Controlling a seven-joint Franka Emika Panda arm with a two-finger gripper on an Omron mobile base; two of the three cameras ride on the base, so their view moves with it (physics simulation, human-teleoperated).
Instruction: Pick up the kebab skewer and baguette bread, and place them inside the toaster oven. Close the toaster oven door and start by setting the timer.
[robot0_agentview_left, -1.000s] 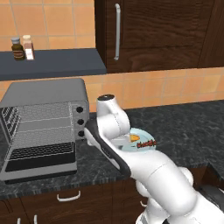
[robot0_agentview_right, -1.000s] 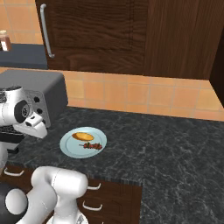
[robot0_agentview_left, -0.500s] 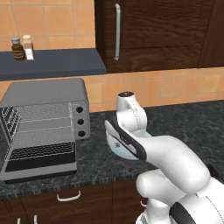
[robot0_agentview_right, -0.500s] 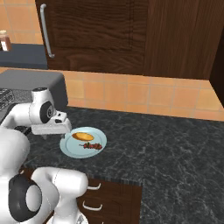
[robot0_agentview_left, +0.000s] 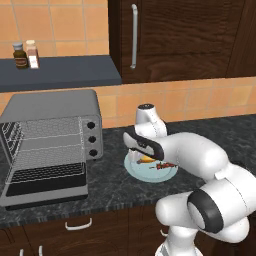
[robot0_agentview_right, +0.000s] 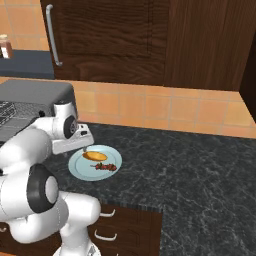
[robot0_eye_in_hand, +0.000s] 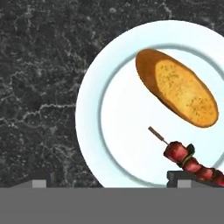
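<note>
A pale-blue plate (robot0_eye_in_hand: 122, 131) on the dark counter carries the baguette bread (robot0_eye_in_hand: 177, 89), a golden loaf, and the kebab skewer (robot0_eye_in_hand: 186, 158) with red-brown chunks beside it. My gripper (robot0_eye_in_hand: 113, 179) hangs open just above the plate's near rim, with nothing between its fingers; one fingertip (robot0_eye_in_hand: 188, 177) sits over the skewer's end. From the left base I see the gripper (robot0_agentview_left: 138, 157) over the baguette bread (robot0_agentview_left: 145, 160) and kebab skewer (robot0_agentview_left: 165, 166). The grey toaster oven (robot0_agentview_left: 50, 107) stands to the left, its door (robot0_agentview_left: 45, 187) dropped open and the wire rack bare.
Two spice bottles (robot0_agentview_left: 25, 54) stand on a dark shelf above the oven. A tall dark cabinet with a metal handle (robot0_agentview_left: 134, 35) rises behind the counter. Dark speckled counter (robot0_agentview_right: 190, 165) stretches right of the plate (robot0_agentview_right: 80, 167). Drawers sit below the counter edge.
The arm has swung right from the front of the toaster oven to above the plate and lowered toward it. The gripper stayed open. Plate, bread and skewer have not moved.
</note>
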